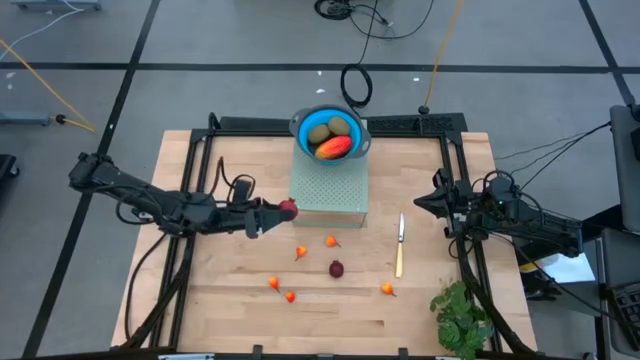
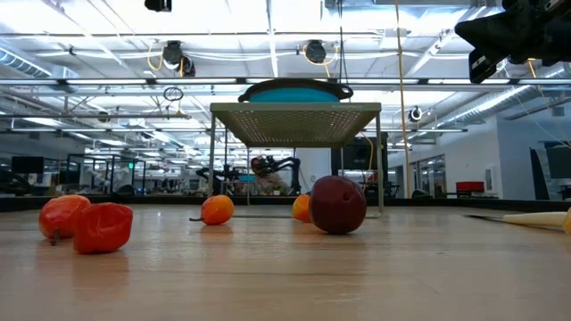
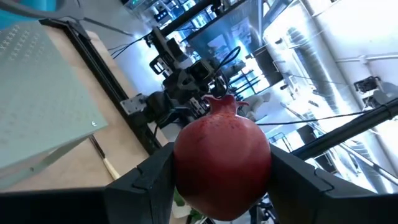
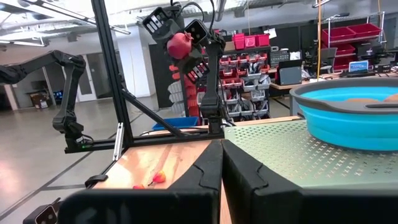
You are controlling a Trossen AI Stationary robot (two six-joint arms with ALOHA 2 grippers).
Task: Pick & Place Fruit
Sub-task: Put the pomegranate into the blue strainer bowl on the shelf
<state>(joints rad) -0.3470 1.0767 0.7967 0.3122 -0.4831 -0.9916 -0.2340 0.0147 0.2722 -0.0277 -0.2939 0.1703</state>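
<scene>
Left wrist view shows the left gripper [image 3: 221,180] squeezing a dark-red ball [image 3: 222,165] between its two dark fingers [image 3: 146,180]. The ball has a little crown on top. From the high view, this gripper [image 1: 275,213] holds the ball [image 1: 288,208] up in the air, just beside the left edge of the pale green stand [image 1: 330,185]. The right wrist view sees the same ball [image 4: 180,45] lifted high above the table.

A blue bowl [image 1: 301,128] sits on the back part of the green stand. Inside it are two brown ovals [image 1: 330,128] and the red-orange mango [image 1: 333,147].

On the wooden table [image 1: 230,310] in front of the stand lies a second dark-red ball [image 1: 336,268]. Small orange-red fruits are spread around it: one [image 1: 331,241] just behind it, one [image 1: 300,252] to its left, two [image 1: 281,290] closer to the front edge, and one [image 1: 386,289] to the right. The low view shows the dark-red ball [image 2: 337,204] sitting on the table with small orange fruits [image 2: 217,209] near it.

A knife [image 1: 400,246] with a pale handle lies to the right of the fruits. A green leafy bunch [image 1: 462,315] sits at the front right corner.

The right gripper [image 1: 432,203] waits at the right side of the table, near the stand, and its fingers [image 4: 205,180] are pressed together with nothing between them.
</scene>
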